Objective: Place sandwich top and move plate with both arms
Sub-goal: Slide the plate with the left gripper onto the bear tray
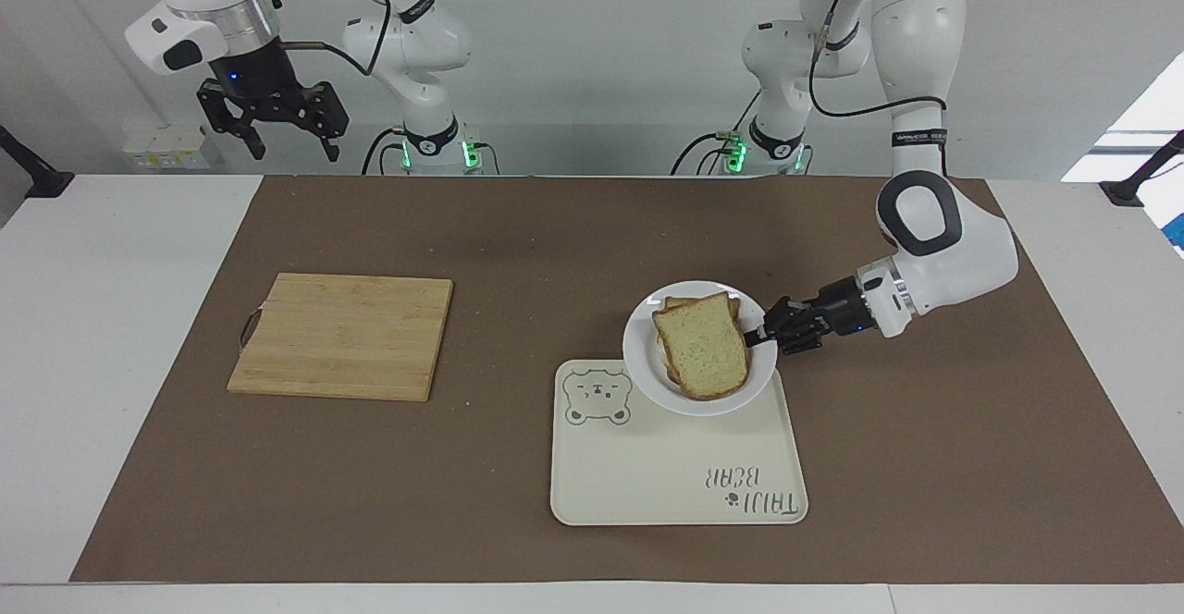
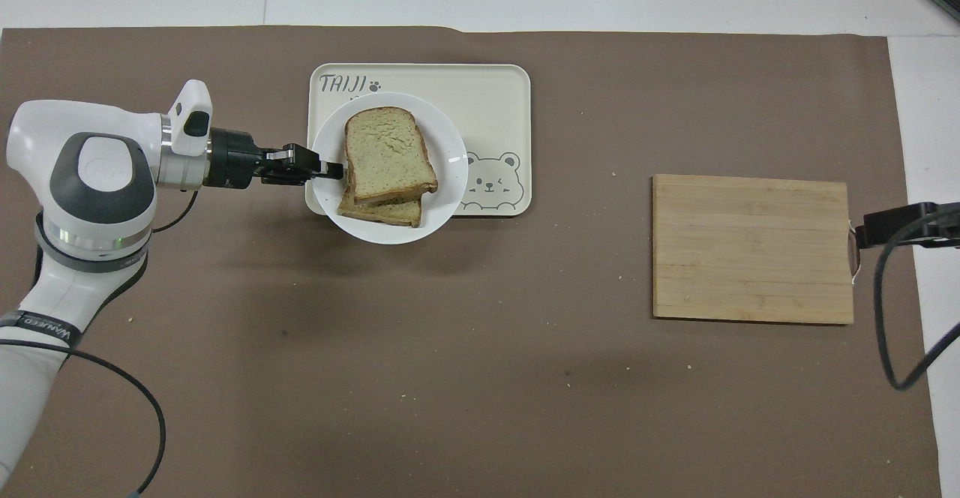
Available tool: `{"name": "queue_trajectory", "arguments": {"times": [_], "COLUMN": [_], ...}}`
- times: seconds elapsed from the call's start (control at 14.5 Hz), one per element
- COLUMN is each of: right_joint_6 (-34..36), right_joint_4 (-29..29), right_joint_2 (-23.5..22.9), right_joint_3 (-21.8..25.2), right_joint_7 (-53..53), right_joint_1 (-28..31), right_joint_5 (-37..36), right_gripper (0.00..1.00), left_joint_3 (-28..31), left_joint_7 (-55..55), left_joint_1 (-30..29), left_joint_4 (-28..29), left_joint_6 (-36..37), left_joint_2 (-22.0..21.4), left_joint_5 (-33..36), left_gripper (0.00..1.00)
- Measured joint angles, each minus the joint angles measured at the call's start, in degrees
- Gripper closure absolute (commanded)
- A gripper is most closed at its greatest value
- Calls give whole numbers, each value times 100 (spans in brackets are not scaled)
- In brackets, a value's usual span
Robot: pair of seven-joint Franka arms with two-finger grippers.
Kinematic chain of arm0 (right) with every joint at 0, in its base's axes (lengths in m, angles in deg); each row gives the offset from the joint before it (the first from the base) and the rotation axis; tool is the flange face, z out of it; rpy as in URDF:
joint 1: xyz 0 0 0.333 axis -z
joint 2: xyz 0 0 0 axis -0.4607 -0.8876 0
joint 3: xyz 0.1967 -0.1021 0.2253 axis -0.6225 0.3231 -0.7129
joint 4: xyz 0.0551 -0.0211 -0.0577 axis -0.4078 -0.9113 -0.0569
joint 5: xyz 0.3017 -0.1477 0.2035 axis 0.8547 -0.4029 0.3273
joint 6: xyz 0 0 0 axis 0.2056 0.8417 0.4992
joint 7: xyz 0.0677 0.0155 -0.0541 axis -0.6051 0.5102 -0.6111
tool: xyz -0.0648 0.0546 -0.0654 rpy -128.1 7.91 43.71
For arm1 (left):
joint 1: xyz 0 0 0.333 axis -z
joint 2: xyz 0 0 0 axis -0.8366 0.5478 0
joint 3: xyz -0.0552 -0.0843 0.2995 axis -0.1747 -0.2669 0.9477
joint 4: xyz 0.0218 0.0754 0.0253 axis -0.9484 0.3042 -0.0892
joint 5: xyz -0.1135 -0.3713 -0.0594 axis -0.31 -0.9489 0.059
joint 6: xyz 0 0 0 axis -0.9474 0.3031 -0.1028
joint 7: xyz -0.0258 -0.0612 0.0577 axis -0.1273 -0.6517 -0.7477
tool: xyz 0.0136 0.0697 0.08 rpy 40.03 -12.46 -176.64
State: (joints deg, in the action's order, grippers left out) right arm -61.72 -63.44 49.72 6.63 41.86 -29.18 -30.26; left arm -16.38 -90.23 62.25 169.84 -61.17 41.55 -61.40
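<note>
The left gripper (image 1: 760,335) had its fingers (image 2: 331,170) clenched tight on the rim of the plate (image 1: 643,360), at the edge toward the left arm's end of the surface. The plate was lifted and held over the tray (image 1: 647,485), covering the tray's corner nearest the robots on the left arm's side; it appeared clear of the tray, though contact could not be ruled out. The top (image 1: 703,346) lay on a second slice (image 2: 379,213) on the plate, slightly offset, bare face up.

The right gripper (image 1: 289,142) hung high over the table edge at the right arm's end, fingers released and spread wide, holding nothing; that arm waited.

A board (image 1: 342,335) lay flat on the brown mat (image 1: 518,226), toward the right arm's end, well apart from the tray.
</note>
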Motion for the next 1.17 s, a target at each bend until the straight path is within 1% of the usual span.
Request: {"name": "queue_trajectory", "arguments": {"times": [0.21, 0.48, 0.69, 0.9, 0.97, 1.04, 1.11, 1.17], "right_joint_6": [0, 0, 0, 0, 0, 0, 0, 0], "right_joint_4": [0, 0, 0, -1, -1, -1, -1, -1], "right_joint_2": [0, 0, 0, 0, 0, 0, 0, 0], "right_joint_3": [0, 0, 0, 0, 1, 3, 3, 3], "right_joint_7": [0, 0, 0, 0, 0, 0, 0, 0], "right_joint_1": [0, 0, 0, 0, 0, 0, 1, 1], "right_joint_5": [0, 0, 0, 0, 0, 0, 0, 0], "right_gripper": [0, 0, 0, 0, 0, 0, 0, 0], "left_joint_3": [-19, -46, -149, -206, -205, -202, -194, -171], "left_joint_7": [0, 5, 15, 169, 203, 225, 265, 336], "left_joint_1": [2, 4, 27, 229, 295, 331, 331, 322], "left_joint_4": [-617, -1189, -1309, -1317, -1318, -1321, -1329, -1342], "left_joint_6": [-117, -312, -599, -850, -868, -872, -874, -874], "left_joint_2": [609, 1153, 1386, 1449, 1451, 1451, 1451, 1450], "left_joint_5": [-4, -5, -5, -3, 30, 127, 208, 253], "left_gripper": [100, 100, 100, 100, 77, 20, 0, 0]}}
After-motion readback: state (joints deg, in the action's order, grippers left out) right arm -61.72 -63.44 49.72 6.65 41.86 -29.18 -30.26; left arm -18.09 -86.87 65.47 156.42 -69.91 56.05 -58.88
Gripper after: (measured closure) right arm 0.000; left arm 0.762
